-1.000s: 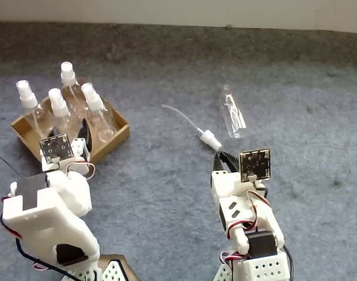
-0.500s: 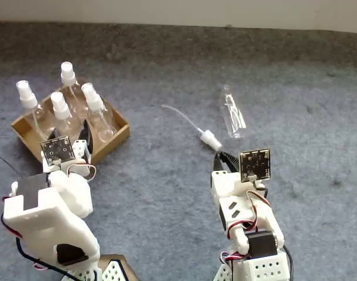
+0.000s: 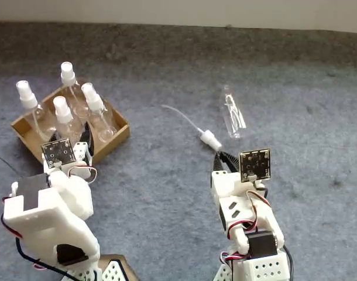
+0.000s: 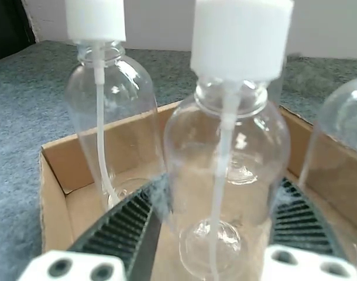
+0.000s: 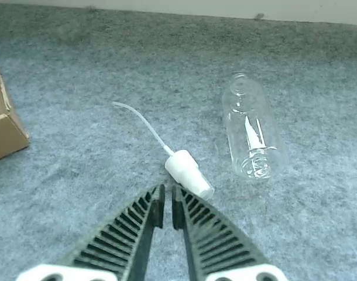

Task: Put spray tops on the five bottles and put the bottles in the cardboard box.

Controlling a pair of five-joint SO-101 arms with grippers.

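Observation:
A cardboard box (image 3: 117,138) at the left holds four clear bottles, each upright with a white spray top. My left gripper (image 3: 70,133) is inside the box, shut on one capped bottle (image 3: 62,114). In the left wrist view this bottle (image 4: 225,146) stands between the ribbed fingers (image 4: 129,225), its base near the box floor. A fifth bottle (image 3: 232,115) lies capless on the carpet, mid-right. A loose spray top (image 3: 210,139) with its long tube lies beside it. My right gripper (image 3: 220,157) (image 5: 168,196) rests shut and empty just short of that spray top (image 5: 188,171).
Grey carpet covers the table. Three other capped bottles (image 3: 25,96) (image 3: 68,77) (image 3: 92,100) crowd the box around the held one; one neighbour (image 4: 108,99) stands close behind it. A box wall (image 4: 55,175) rises near the left fingers. Open carpet lies between the two arms.
The left gripper has drawn slightly back toward its base with the bottle, which now sits lower in the box. The right arm, loose bottle and spray top have not moved.

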